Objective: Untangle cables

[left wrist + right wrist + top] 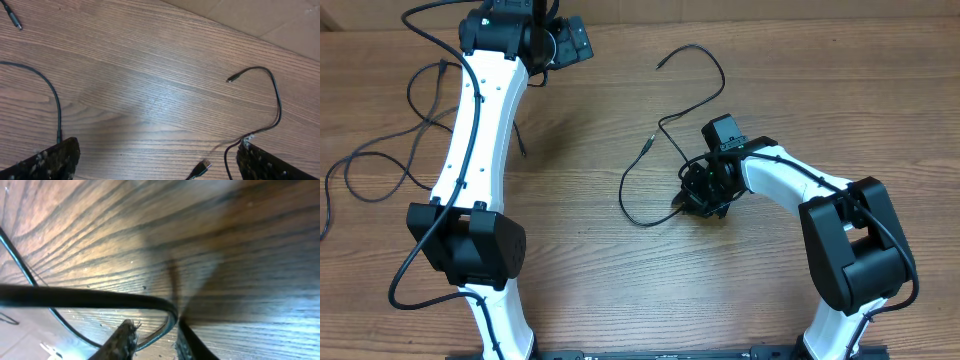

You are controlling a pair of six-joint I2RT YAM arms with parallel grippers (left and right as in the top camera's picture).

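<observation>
A thin black cable lies at the table's middle. It runs from a plug end at the far middle in an S-curve down to my right gripper [693,197]. The same cable loops back left from there [624,195]. In the right wrist view, my right gripper [156,328] is low on the table, its fingertips opening at a sharp bend of cable [172,311]. My left gripper [572,41] is at the far edge, open and empty. In the left wrist view its fingers [159,146] are spread wide above a cable [276,98] and a flat plug [201,168].
More thin black cord [382,150] loops over the table's left side, beside the left arm. Another cord [56,106] and a plug end [15,22] show at the left of the left wrist view. Cardboard [260,15] borders the far table edge.
</observation>
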